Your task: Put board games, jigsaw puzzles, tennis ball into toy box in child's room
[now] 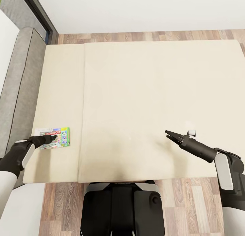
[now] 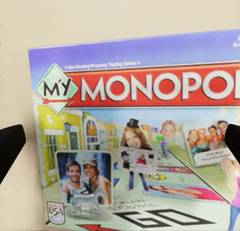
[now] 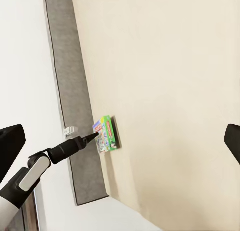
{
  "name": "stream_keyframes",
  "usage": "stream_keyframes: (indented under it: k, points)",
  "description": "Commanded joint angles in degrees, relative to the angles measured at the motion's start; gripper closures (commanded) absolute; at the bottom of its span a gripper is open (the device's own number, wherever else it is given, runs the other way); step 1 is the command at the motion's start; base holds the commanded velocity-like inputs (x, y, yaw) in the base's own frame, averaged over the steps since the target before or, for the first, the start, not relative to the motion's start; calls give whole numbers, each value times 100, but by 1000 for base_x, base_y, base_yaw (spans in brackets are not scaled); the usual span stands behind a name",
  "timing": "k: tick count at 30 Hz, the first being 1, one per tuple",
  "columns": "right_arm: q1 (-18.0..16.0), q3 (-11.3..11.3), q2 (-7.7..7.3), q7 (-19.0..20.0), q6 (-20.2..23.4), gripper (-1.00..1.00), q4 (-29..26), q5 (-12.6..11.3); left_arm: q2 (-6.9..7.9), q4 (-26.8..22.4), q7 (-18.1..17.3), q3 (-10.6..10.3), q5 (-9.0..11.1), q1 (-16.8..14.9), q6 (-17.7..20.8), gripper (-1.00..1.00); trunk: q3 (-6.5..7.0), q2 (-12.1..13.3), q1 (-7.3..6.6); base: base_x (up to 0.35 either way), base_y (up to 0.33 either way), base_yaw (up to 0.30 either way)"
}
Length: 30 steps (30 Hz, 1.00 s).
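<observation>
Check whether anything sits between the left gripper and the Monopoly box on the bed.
Nothing visible does. The left gripper is right over the Monopoly box, which lies flat on the bed, its fingertips spread on either side of the lid.

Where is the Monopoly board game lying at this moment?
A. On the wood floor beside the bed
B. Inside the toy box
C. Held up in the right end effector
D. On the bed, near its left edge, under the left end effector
D: the Monopoly board game lies flat on the bed with the left end effector over it.
</observation>
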Motion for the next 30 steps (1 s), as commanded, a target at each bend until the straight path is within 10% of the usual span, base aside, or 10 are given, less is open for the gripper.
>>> stream_keyframes:
  k: [1, 30]
  points:
    - [-3, -6, -1, 33, 21, -100, -1, 25, 2, -7, -13, 13, 53, -1, 44, -100, -6, -9, 3, 0, 0, 0]
    - [22, -6, -44, 29, 21, -100, -12, 25, 452, 1, -1183, 90, 115, -1, 176, -100, -6, -9, 3, 0, 0, 0]
